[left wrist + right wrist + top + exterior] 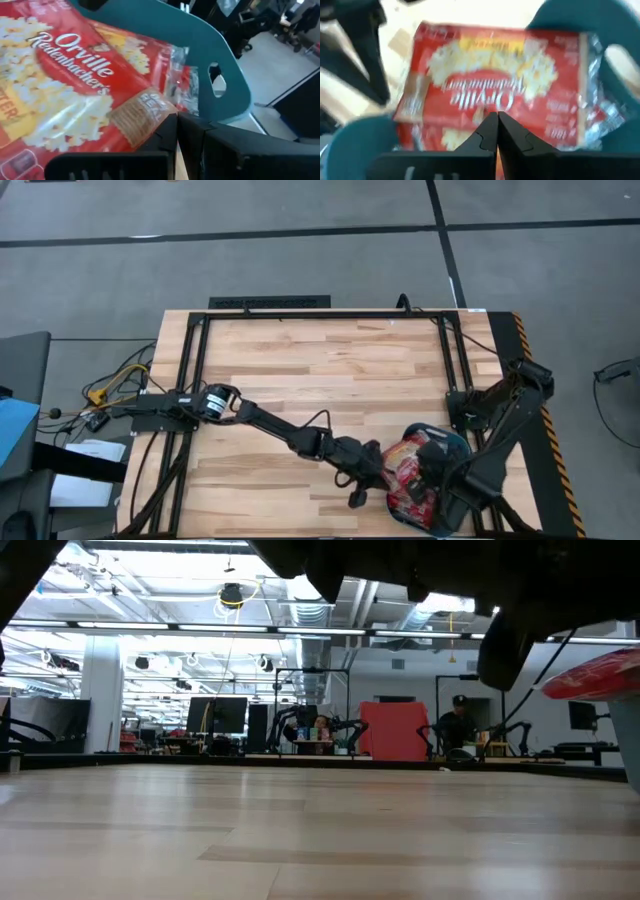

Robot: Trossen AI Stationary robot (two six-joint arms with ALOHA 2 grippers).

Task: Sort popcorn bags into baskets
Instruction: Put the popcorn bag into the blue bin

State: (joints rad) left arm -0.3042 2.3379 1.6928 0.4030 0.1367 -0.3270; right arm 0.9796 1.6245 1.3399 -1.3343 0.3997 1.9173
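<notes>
The popcorn bag (75,95) reads "Orville Redenbacher's" in white.

The teal basket (455,442) sits near the table's front right corner, shallow-walled with a cut-out handle at one end. Red popcorn bags (408,475) with yellow popcorn pictures and white lettering lie heaped in it; the top bag (500,80) lies flat, label up, seemingly overhanging the rim at one side.

Basket (452,442) sits at surface's (330,370) front-right corner, popcorn bags (408,480) piled in it. Left pincer (372,477) at its left rim, right pincer (432,472) above bags.
</notes>
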